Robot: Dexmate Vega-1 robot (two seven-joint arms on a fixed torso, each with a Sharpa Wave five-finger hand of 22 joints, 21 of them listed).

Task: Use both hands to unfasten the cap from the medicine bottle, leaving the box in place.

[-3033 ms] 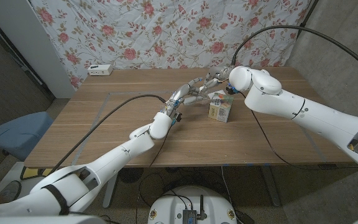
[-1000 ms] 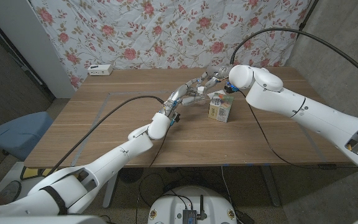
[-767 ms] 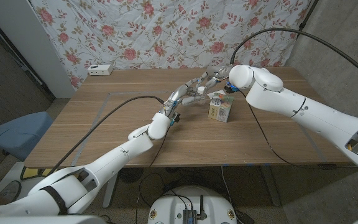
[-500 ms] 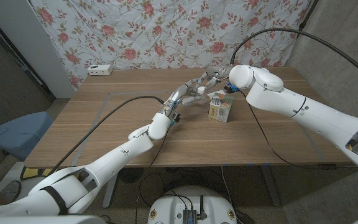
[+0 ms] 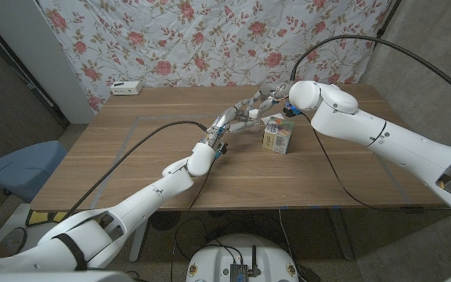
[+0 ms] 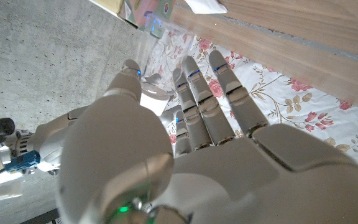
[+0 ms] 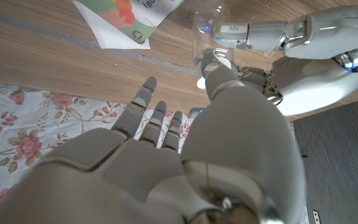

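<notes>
My left robot hand [image 5: 237, 119] holds the bottle [image 7: 211, 32]; my right robot hand [image 5: 275, 98] pinches its cap [image 7: 215, 61]. An uneven twist could slip it against the box [image 5: 277, 138], just beside toward the surface's near right

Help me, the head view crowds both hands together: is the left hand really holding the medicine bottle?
Observer: Yes. In the right wrist view the left hand has a finger laid across the clear medicine bottle.
Operator: And the right hand?
Observer: The right hand has its thumb tip at the bottle, with its other visible fingers stretched away. I can't tell whether it pinches.
Operator: Is the box clear of them?
Observer: The box lies beside the bottle, with neither hand touching it.
</notes>
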